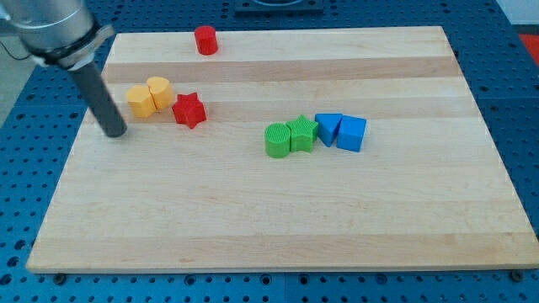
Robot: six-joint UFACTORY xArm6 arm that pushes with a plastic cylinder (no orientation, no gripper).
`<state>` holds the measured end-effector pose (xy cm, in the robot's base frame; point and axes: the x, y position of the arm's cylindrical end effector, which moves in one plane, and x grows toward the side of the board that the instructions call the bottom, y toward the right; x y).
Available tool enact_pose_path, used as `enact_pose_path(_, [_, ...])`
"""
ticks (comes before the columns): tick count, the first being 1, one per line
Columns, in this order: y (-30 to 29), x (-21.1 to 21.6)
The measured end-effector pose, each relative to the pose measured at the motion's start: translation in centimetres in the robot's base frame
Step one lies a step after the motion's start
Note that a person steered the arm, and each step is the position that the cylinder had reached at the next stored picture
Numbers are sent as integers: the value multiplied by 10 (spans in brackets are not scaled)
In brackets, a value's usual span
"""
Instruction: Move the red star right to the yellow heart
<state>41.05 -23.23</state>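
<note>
The red star [189, 110] lies at the board's upper left. It touches the right side of a yellow block [160, 91], which sits against a second, more orange-yellow block [141, 101] to its left; which of the two is the heart I cannot tell. My tip [116, 133] rests on the board left of and slightly below these blocks, apart from them, about a block's width from the orange-yellow one.
A red cylinder [205, 39] stands near the board's top edge. Near the middle sit a green cylinder-like block [276, 140], a green star [301, 134], a blue triangle [328, 128] and a blue block [352, 134] in a row. The wooden board [278, 227] lies on a blue perforated table.
</note>
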Motion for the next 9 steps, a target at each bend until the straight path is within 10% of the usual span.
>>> enact_pose_path(9, [83, -5])
